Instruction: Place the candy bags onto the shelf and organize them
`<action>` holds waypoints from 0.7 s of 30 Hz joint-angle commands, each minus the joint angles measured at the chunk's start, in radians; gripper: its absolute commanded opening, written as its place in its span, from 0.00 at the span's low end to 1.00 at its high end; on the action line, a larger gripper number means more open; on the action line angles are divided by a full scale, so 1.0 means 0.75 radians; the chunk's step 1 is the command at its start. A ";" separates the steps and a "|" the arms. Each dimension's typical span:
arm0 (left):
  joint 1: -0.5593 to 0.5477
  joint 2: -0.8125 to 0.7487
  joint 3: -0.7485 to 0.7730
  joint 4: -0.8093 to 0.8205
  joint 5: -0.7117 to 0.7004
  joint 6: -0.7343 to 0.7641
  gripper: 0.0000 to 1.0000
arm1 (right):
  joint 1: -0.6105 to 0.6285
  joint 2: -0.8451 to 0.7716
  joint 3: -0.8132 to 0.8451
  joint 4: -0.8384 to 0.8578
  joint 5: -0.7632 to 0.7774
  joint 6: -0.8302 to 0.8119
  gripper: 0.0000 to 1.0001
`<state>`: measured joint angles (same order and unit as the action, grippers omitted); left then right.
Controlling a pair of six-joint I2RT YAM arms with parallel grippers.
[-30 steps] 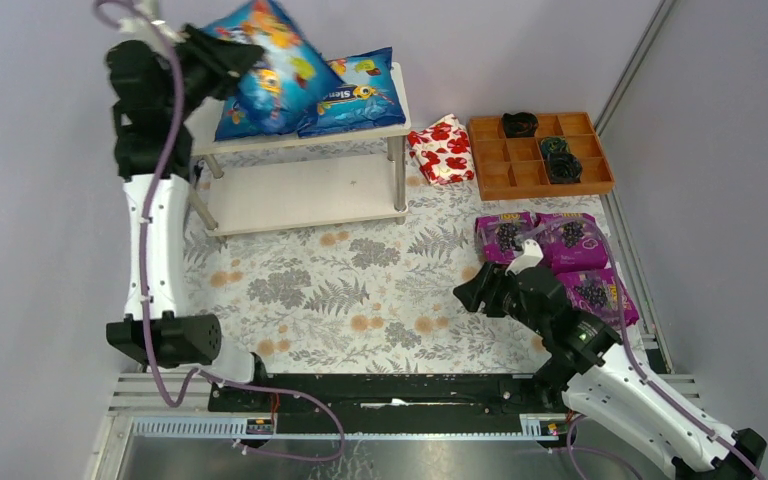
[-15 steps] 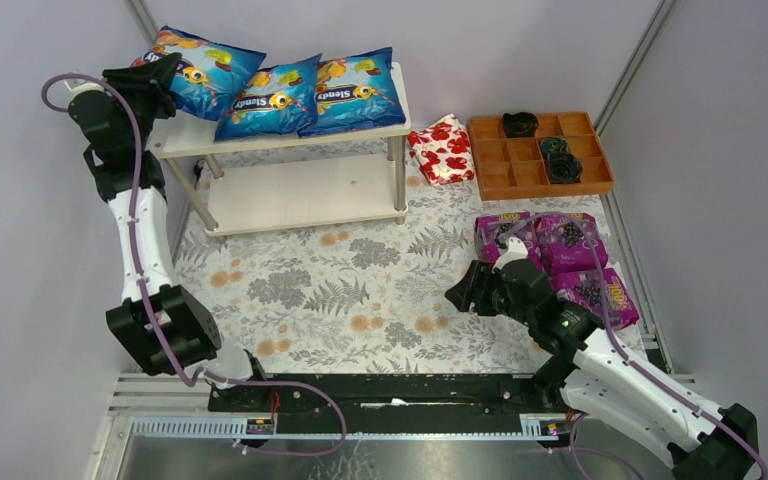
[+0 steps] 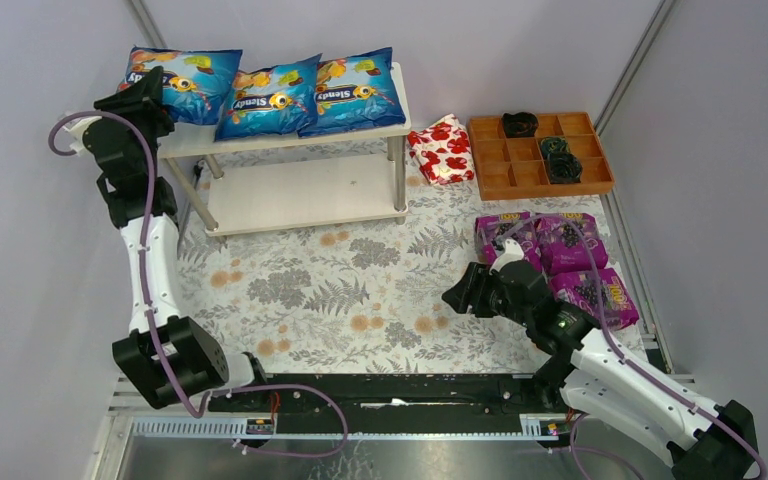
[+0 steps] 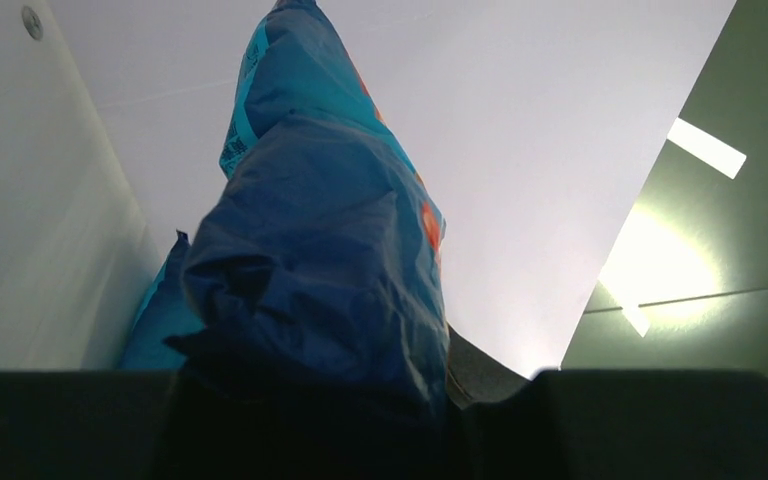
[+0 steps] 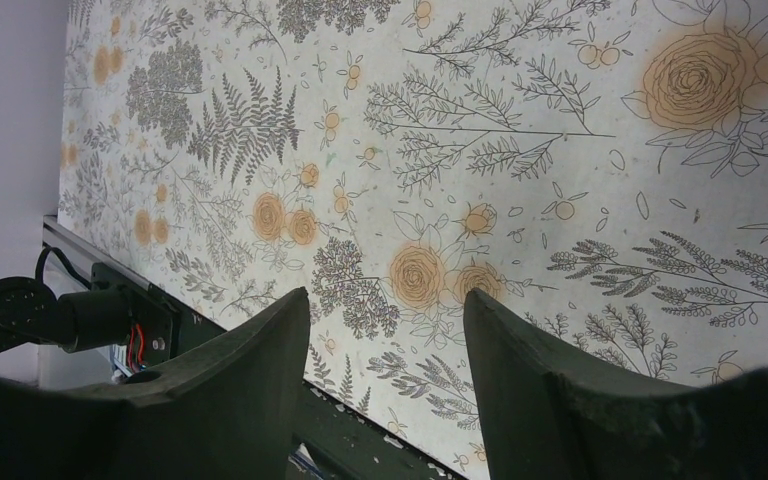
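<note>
Three blue candy bags lie in a row on the shelf's (image 3: 260,137) top board: left (image 3: 188,72), middle (image 3: 265,95), right (image 3: 355,85). My left gripper (image 3: 146,97) is at the shelf's left end, shut on the left bag's edge. In the left wrist view its crumpled blue foil (image 4: 310,250) fills the space between the jaws (image 4: 330,395). Three purple bags (image 3: 505,236) (image 3: 570,235) (image 3: 595,292) lie on the mat at the right. My right gripper (image 3: 457,297) hovers open and empty just left of them, and only the mat shows between its fingers (image 5: 385,315).
A red-and-white floral packet (image 3: 442,148) lies right of the shelf. A brown compartmented tray (image 3: 530,165) with dark items sits at the back right. The shelf's lower board (image 3: 305,190) is bare. Walls stand close on the left, back and right.
My left arm has swung left and lowered the blue bag from above the shelf onto the left end of the top board. My right gripper has crept slightly left.
</note>
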<state>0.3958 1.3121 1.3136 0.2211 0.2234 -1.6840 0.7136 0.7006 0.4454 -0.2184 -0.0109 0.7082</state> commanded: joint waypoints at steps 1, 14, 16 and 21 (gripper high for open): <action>-0.043 -0.097 0.032 0.236 -0.235 -0.058 0.00 | 0.005 0.003 -0.001 0.054 -0.024 0.008 0.64; -0.238 -0.091 -0.008 0.148 -0.470 0.030 0.00 | 0.004 -0.012 -0.035 0.075 -0.031 0.025 0.64; -0.241 -0.102 -0.041 0.147 -0.474 0.025 0.00 | 0.004 -0.016 -0.031 0.066 -0.029 0.026 0.64; -0.243 -0.153 -0.078 0.033 -0.512 0.050 0.00 | 0.004 -0.033 -0.045 0.063 -0.021 0.027 0.64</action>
<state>0.2150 1.2846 1.2434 0.1604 -0.0971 -1.6295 0.7136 0.6914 0.4229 -0.1963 -0.0216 0.7227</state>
